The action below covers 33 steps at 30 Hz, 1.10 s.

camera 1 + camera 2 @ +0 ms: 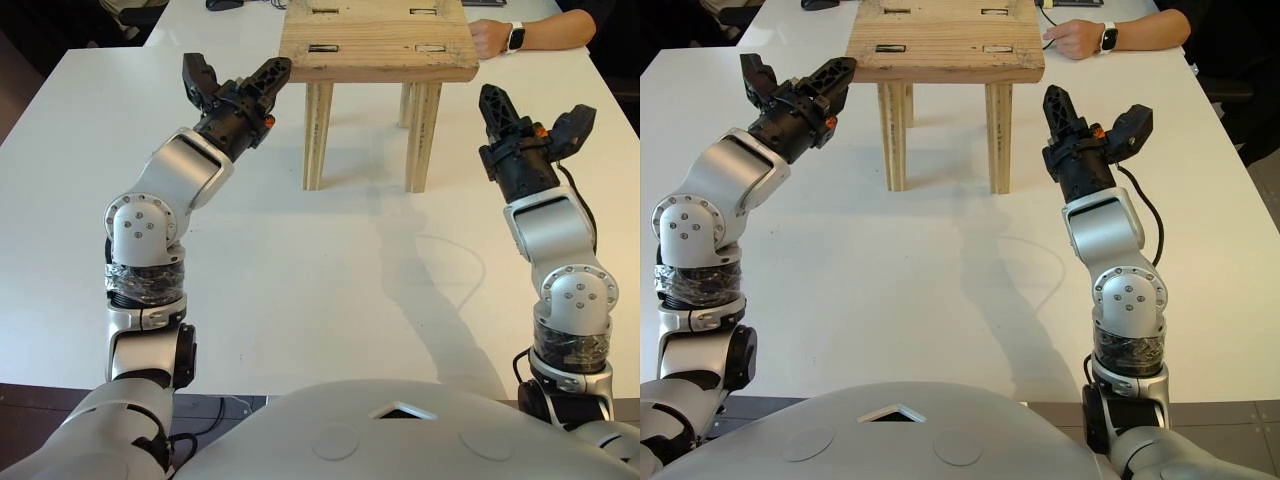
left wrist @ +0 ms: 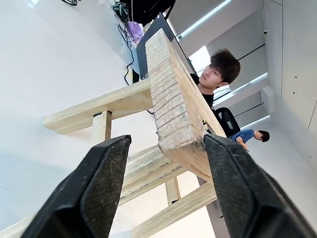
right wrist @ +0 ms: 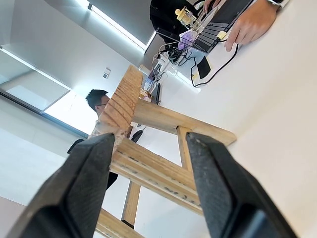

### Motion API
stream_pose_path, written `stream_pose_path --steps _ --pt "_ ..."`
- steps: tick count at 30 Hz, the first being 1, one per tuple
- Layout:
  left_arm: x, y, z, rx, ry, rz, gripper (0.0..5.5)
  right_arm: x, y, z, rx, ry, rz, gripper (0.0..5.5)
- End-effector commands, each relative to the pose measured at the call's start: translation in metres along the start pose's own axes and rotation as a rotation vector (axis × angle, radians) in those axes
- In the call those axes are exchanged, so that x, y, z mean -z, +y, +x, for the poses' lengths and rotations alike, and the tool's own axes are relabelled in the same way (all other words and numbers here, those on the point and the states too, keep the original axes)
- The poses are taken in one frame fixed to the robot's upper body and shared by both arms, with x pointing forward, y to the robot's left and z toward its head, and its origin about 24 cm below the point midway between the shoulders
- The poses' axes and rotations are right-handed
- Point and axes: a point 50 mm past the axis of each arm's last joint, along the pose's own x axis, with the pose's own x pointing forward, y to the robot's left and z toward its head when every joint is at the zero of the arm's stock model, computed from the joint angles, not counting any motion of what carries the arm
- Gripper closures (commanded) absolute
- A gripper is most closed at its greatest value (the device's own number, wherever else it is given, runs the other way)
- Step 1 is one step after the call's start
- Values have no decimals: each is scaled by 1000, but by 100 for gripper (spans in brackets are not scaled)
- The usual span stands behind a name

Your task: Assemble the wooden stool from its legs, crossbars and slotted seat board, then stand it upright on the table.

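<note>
We find the left end effector (image 1: 237,66) spread wide and holding nothing, its inner finger (image 1: 270,75) just beside the left edge of the seat (image 1: 378,48). The left wrist view sets that edge between the fingers, and we cannot tell whether there is contact. The stool (image 1: 370,90) stands upright toward the far side of the table (image 1: 300,290), seat on top and legs (image 1: 317,135) down, so we judge the task essentially complete. The right end effector (image 1: 537,105) is likewise spread and empty, near the stool's right side but apart from it. The principal risk, in our judgement, is that a sideways or upward move of the left arm catches the seat edge and tips or slides the stool. Closing on the seat and lifting would raise one side. We could not verify how firmly the joints are seated, and a knock might loosen a leg. The right arm poses less hazard unless it swings inward toward the legs.
</note>
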Motion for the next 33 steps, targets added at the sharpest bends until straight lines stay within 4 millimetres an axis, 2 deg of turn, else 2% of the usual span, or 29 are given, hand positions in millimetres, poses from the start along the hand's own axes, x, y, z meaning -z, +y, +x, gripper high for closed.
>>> stream_pose_path --steps 1,2,5,8,11,13,15,17,21,26,33 --pt "3 0 -11 87 14 303 266 -10 0 -4 -20 -71 -107 289" --pt "8 6 -18 97 20 444 266 -9 -5 -5 -5 -76 -208 289" --pt "25 39 -34 60 63 671 266 5 -35 -10 88 -35 -470 289" --pt "45 63 -44 47 76 778 266 20 -58 -17 144 9 -605 289" --pt "64 91 -49 -54 70 858 266 34 -83 -22 190 50 -809 289" --pt "74 105 -49 -100 56 877 266 38 -98 -24 242 40 -752 289" --pt "84 119 -49 -140 44 911 266 41 -107 -27 250 20 -795 289" --pt "93 125 -48 -163 25 933 266 45 -116 -29 257 8 -830 289" --pt "102 128 -45 -182 -12 962 266 53 -124 -33 263 -20 -789 289" --pt "102 136 -40 -250 -51 983 266 65 -135 -39 216 19 -1005 289" --pt "102 140 -29 -271 -69 1017 266 77 -147 -38 182 43 -1195 289"
